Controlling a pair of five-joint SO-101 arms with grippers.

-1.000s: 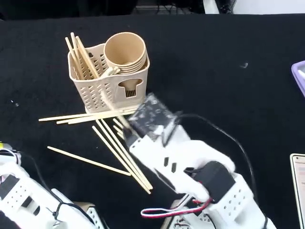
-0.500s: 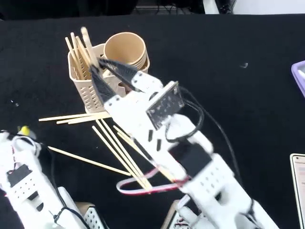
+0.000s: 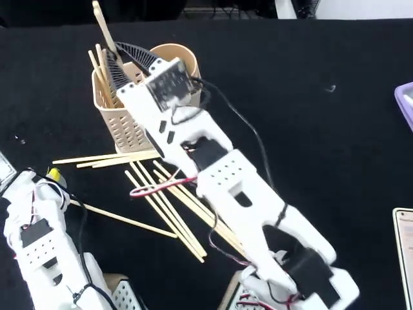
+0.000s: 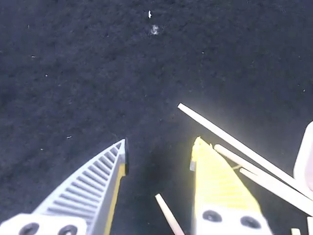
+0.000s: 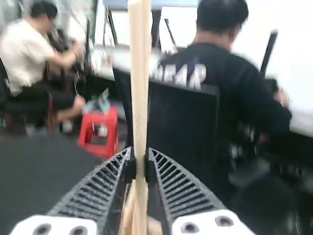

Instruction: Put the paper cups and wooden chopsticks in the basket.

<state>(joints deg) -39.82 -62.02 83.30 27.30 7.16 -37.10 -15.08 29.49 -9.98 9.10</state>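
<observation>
Right gripper [image 5: 139, 157] clamped on one wooden chopstick [image 5: 139, 73], held upright over the basket [image 3: 126, 126].
Stacked paper cups [image 3: 182, 51] sit inside the basket. Loose chopsticks [image 3: 161, 197] lie on the black table [image 3: 310, 129] just in front of it. The left gripper [image 4: 159, 152] hangs near them, fingers spread apart.

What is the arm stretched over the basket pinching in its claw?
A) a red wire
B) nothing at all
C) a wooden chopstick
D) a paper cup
C: the right gripper is closed on a wooden chopstick that stands upright between its fingers, above the basket.
</observation>
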